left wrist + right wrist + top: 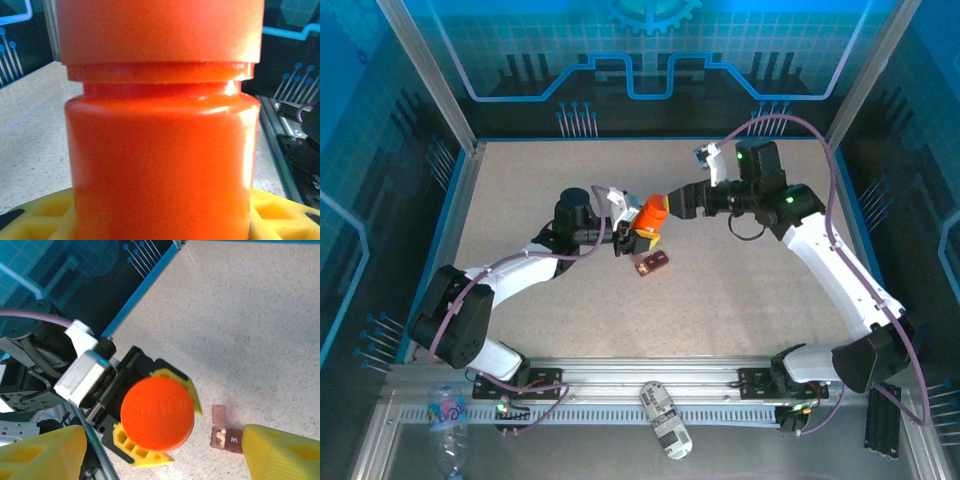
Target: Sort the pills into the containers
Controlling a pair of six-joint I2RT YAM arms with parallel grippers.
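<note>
Table (520, 200): the orange bottle (160, 150) is near its middle.
Left gripper (646, 236): clamped on the orange bottle's body, with a yellow finger on each side below the cap (157, 413).
Right gripper (162, 440): fingers wide apart on either side of the bottle's cap, touching neither side.
Tray (234, 442): lies flat on the table just beside the orange bottle, on its near side. One flap is up, and the part showing is marked "fri."
Pills (222, 432): pale ones sit in the open compartment beside the bottle.
Step in hand: probably working the cap off the bottle, judging by how the right fingers straddle it.
Doing it well: centre the right fingers on the cap's rim before closing. Keep the left grip firm so the body does not turn. Lift straight along the bottle's axis and hold the mouth up so nothing spills.
Count, arms: two.
Count, grippers: two.
Count, bottles: two, one orange and one clear.
Count, caps: one, on the orange bottle.
Count, trays: one; its compartments are too hidden to count.
Count, pills: at least two; too small to say exactly.
</note>
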